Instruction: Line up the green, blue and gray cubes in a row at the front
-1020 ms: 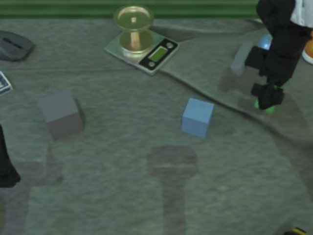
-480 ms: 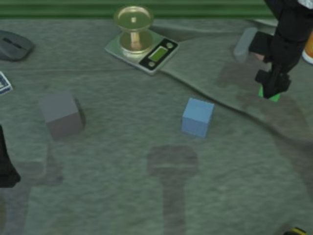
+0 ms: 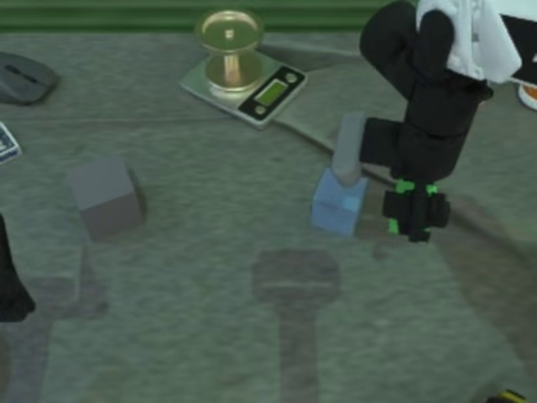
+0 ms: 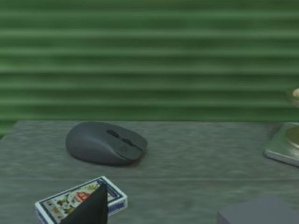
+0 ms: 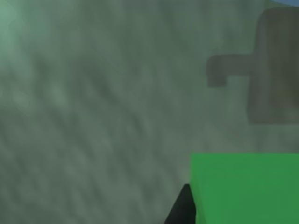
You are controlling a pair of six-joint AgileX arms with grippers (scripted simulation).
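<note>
We've got the green cube (image 5: 245,186) clamped in our right gripper (image 3: 414,214) beside the blue cube (image 3: 338,204), next we set it down up front.

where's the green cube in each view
Top view: the green cube shows as slivers in the right gripper, right of the blue cube.
Left wrist view: not in it.
Right wrist view: the green cube fills the lower right corner.
Shared landmark: the gray-green table, also under the cube in the right wrist view.
</note>
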